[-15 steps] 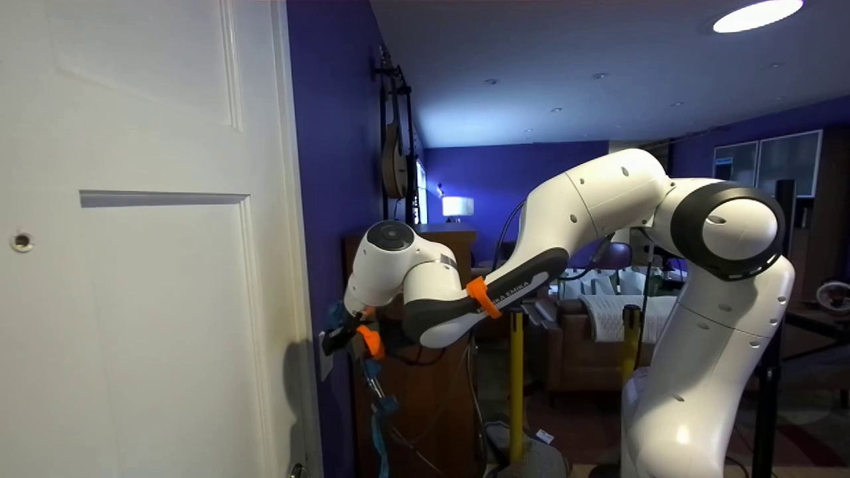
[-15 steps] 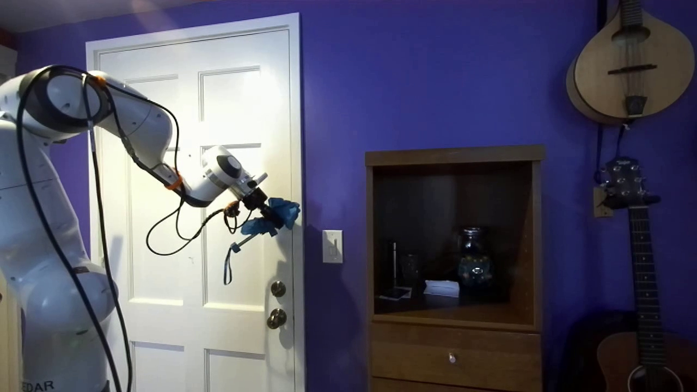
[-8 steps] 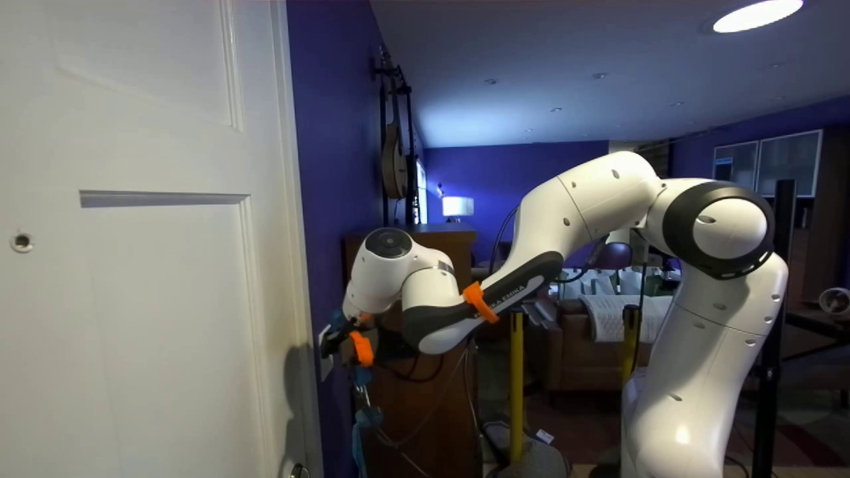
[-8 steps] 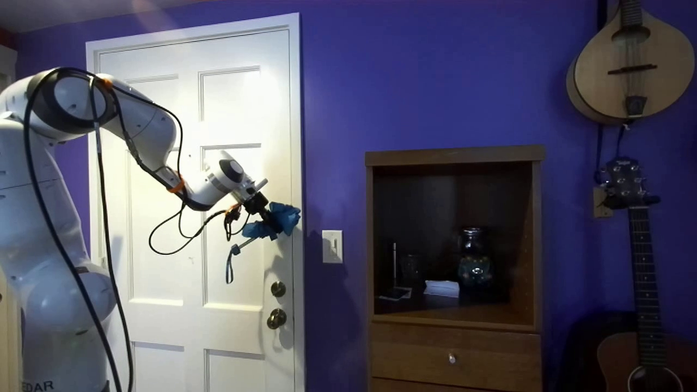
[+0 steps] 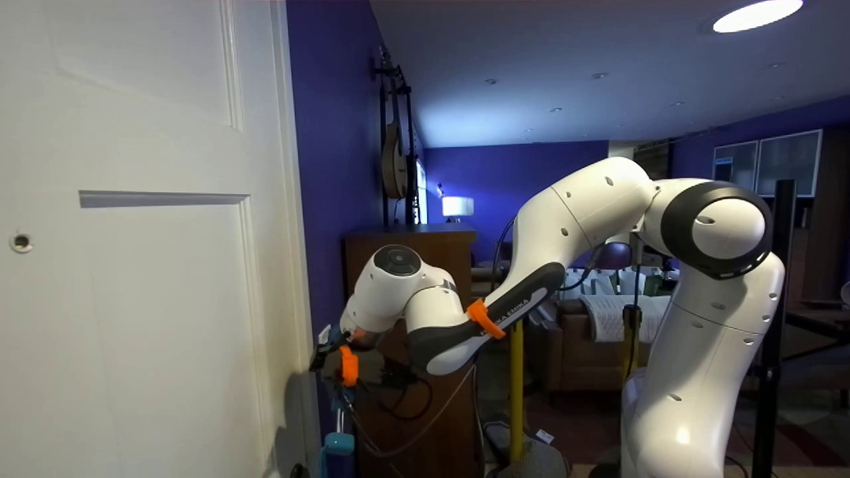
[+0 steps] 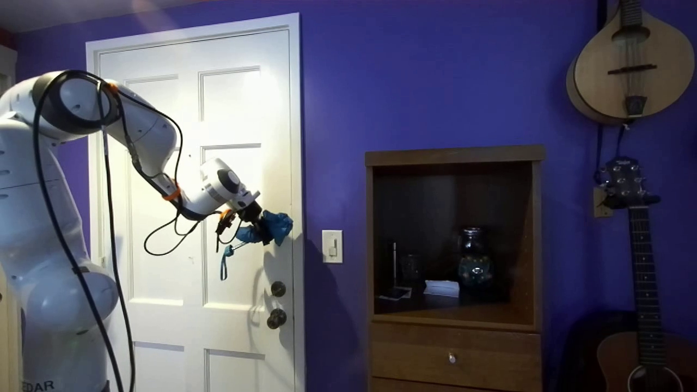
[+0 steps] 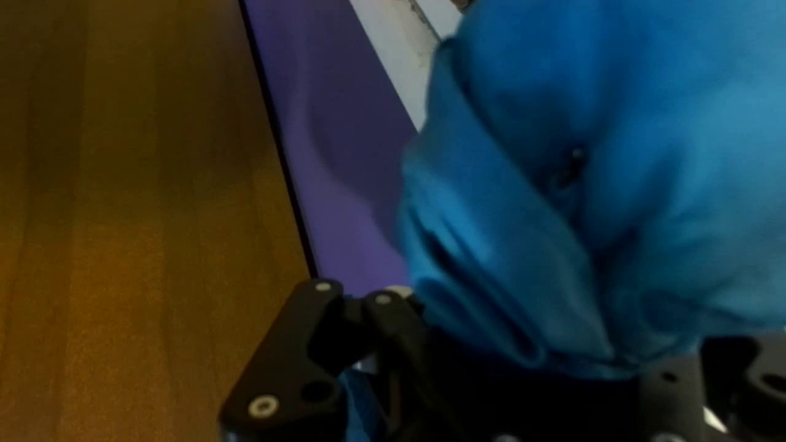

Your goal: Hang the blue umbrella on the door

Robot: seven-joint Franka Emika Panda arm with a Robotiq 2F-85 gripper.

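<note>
The blue umbrella [image 6: 279, 227] is held tilted in my gripper [image 6: 265, 234], with fabric bunched on both sides of the fingers. Its shaft, handle [image 6: 228, 251] and wrist strap hang down to the left. The handle [image 5: 339, 443] also hangs below my gripper [image 5: 320, 358] in an exterior view. In the wrist view the umbrella [image 7: 540, 202] fills the right half above the gripper [image 7: 540, 380], and hides the fingertips. The white door [image 6: 231, 291] stands behind the umbrella, with a deadbolt [image 6: 277, 288] and a round knob [image 6: 276, 318] below the gripper. The door [image 5: 166, 318] also shows close by.
A light switch [image 6: 332, 246] is on the purple wall right of the door frame [image 6: 298, 163]. A brown wooden cabinet [image 6: 455, 345] stands farther right; it also shows in the wrist view [image 7: 141, 215]. Guitars hang beyond it. Cables [image 6: 150, 242] loop from the arm.
My gripper has moved down with the umbrella, toward the knob height, and slightly back toward the door side. The umbrella's handle hangs lower. It stays held throughout.
</note>
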